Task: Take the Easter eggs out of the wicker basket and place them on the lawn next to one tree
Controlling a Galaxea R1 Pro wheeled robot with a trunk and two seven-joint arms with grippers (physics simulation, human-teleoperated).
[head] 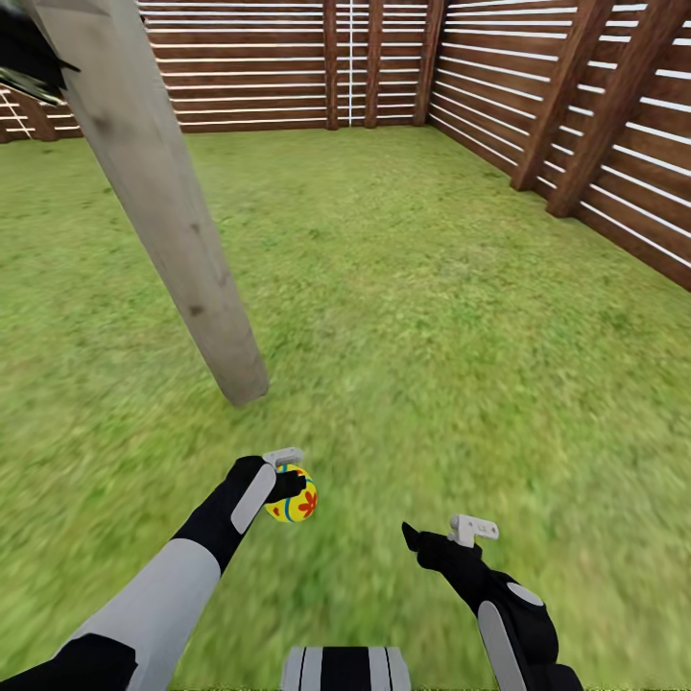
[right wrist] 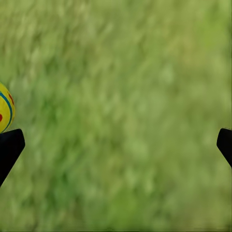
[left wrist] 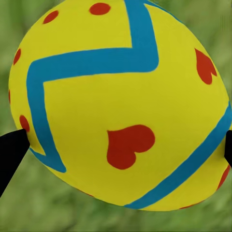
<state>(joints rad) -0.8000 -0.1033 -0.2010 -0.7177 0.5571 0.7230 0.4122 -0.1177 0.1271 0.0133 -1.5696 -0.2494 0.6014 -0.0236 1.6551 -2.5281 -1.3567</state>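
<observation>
1. The pale grey-beige tree trunk (head: 163, 202) rises from the lawn (head: 413, 317) and leans across the upper left of the head view; it serves as the landmark here.
2. The left gripper (head: 288, 480) is just short of the trunk's base, on the robot's side of it, held above the grass.
3. Its fingers are clamped on one Easter egg (head: 293, 501), yellow with blue zigzag bands and red marks.
4. In the left wrist view that egg (left wrist: 121, 104) sits between the two black fingertips (left wrist: 12, 150), which touch its sides, with blurred grass behind it.
5. The right gripper (head: 451, 536) is farther from the trunk, off to the egg's right, and holds nothing.
6. In the right wrist view its black fingertips (right wrist: 9, 147) stand wide apart over bare grass, and a sliver of the egg (right wrist: 5, 107) shows at the picture's edge.
7. A brown slatted wooden fence (head: 595, 134) encloses the grass beyond the trunk and along its right.
</observation>
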